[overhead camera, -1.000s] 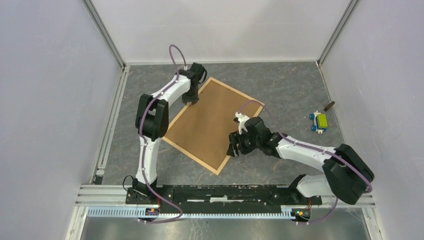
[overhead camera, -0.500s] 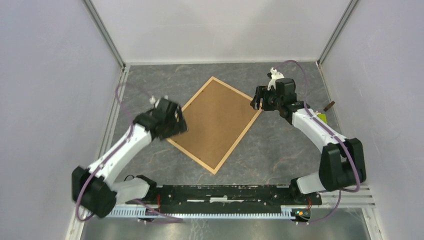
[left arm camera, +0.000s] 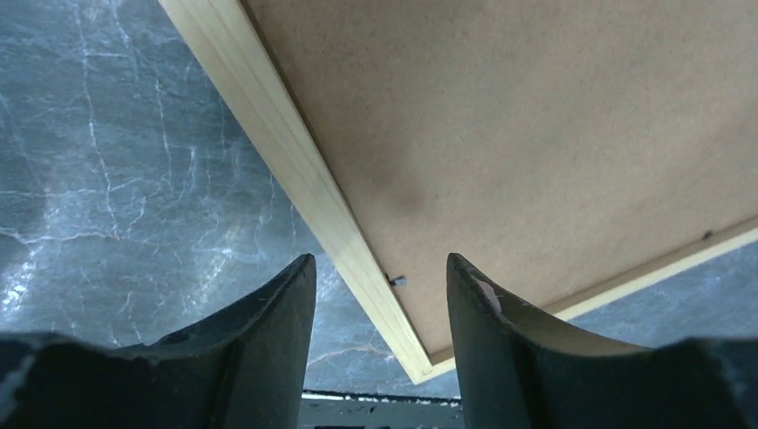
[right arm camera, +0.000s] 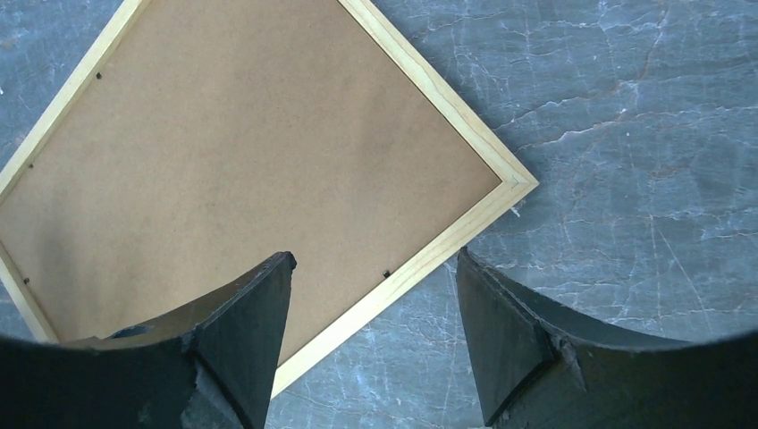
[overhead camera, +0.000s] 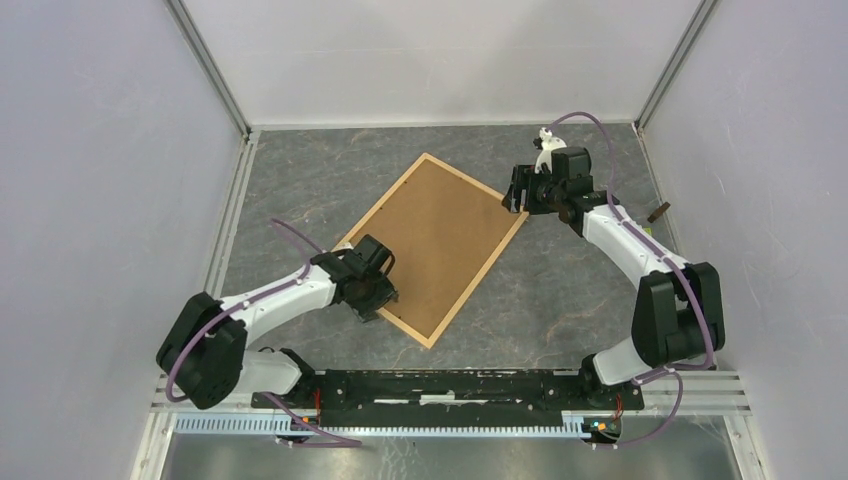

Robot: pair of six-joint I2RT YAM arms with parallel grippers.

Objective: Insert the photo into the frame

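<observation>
The frame [overhead camera: 477, 183] lies face down on the grey table, turned diagonally, with a plain brown backing board [overhead camera: 435, 245] filling it. The photo is hidden. My left gripper [overhead camera: 383, 300] hovers open over the frame's near-left rim [left arm camera: 295, 152], close to the near corner. A small metal tab [left arm camera: 398, 281] shows between its fingers, and nothing is held. My right gripper [overhead camera: 517, 195] hangs open above the right corner. Its fingers straddle the rim [right arm camera: 447, 94] and bare table, with another tab [right arm camera: 385, 273] between them.
A small brown piece [overhead camera: 657, 212] lies by the right wall, behind the right arm. Grey walls close in the table on three sides, with a metal track [overhead camera: 228, 240] along the left. The arms' mounting rail [overhead camera: 450, 385] runs along the near edge.
My left arm swung from the frame's far-left edge down to its near-left edge, and its jaws went from partly open to wider open. My right arm moved from the near-right edge to the right corner.
</observation>
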